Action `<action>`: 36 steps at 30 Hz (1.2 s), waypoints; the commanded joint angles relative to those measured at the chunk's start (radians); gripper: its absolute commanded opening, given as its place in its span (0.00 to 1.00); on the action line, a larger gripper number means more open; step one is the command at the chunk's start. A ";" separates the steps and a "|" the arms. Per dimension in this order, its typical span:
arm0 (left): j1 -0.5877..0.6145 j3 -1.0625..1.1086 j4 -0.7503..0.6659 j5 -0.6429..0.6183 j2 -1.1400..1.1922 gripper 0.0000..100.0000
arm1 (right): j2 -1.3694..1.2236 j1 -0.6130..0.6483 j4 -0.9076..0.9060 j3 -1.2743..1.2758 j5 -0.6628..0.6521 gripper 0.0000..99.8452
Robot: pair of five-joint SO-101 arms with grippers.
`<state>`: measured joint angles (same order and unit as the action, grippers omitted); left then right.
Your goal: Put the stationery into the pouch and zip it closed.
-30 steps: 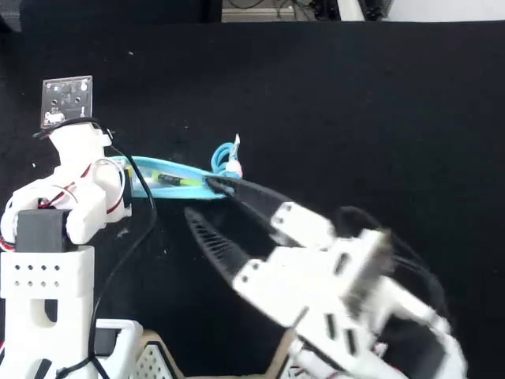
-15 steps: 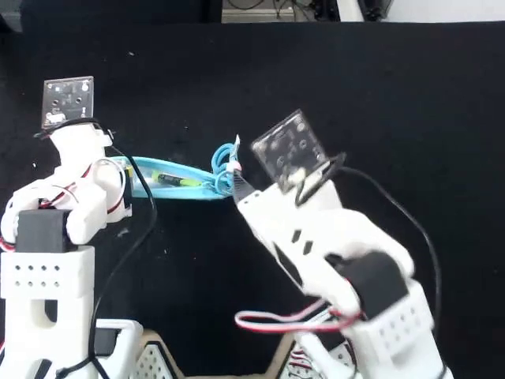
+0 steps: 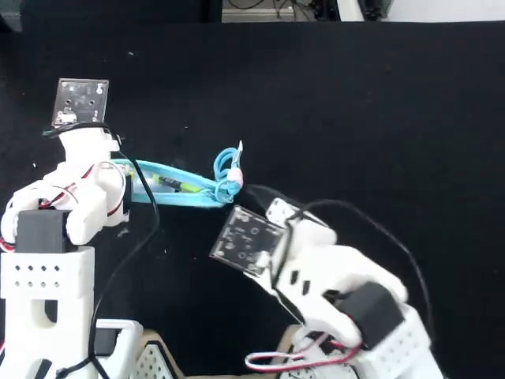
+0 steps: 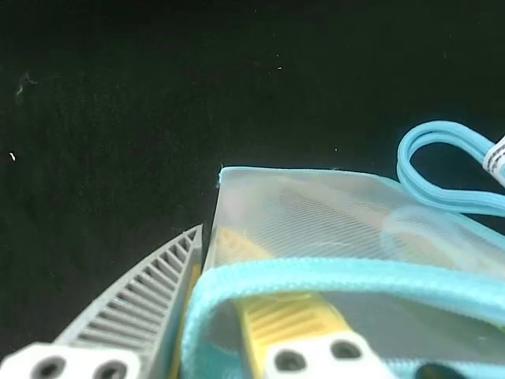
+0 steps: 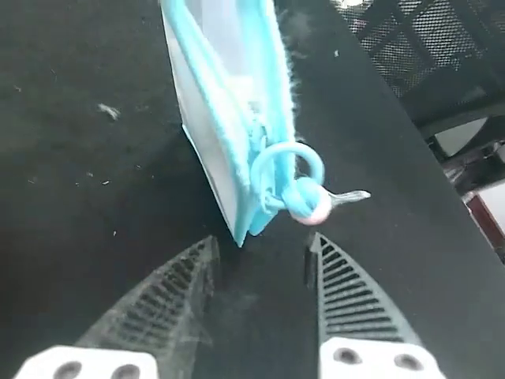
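A light-blue see-through pouch (image 3: 177, 188) hangs just above the black table, with a yellow-green pen (image 3: 180, 185) inside it. My left gripper (image 3: 126, 183) is shut on the pouch's left end. The left wrist view shows one grey finger (image 4: 150, 304) outside the pouch (image 4: 339, 217) wall and the other inside, behind the mesh. A blue cord loop (image 3: 228, 167) with a pink-white bead (image 5: 306, 204) hangs at the right end. My right gripper (image 5: 263, 239) is open just short of that pouch end (image 5: 225, 118), one finger on either side of its corner without touching it.
The right arm (image 3: 323, 268) sits low at the front, its wrist board (image 3: 246, 239) facing up. Black cloth covers the table (image 3: 379, 118), with open room at the back and right. Chair parts (image 5: 410, 47) lie beyond the table edge.
The right arm swung round and drew back toward the front, so its wrist is now lower. The left arm and the pouch shifted slightly to the right.
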<state>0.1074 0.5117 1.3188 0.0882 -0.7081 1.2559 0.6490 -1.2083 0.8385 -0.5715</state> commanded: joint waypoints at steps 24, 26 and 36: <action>0.088 0.074 -0.011 0.152 0.011 0.03 | 0.005 0.002 0.109 -0.087 -0.327 0.17; 0.088 0.076 -0.011 0.152 0.011 0.03 | -0.021 0.003 0.129 -0.090 -0.331 0.17; 0.088 0.076 -0.009 0.152 0.011 0.03 | -0.234 0.041 0.043 -0.263 -0.333 0.18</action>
<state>0.1703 0.5317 1.3188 0.2263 -0.7081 1.0610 0.6567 -1.1193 0.6590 -0.8953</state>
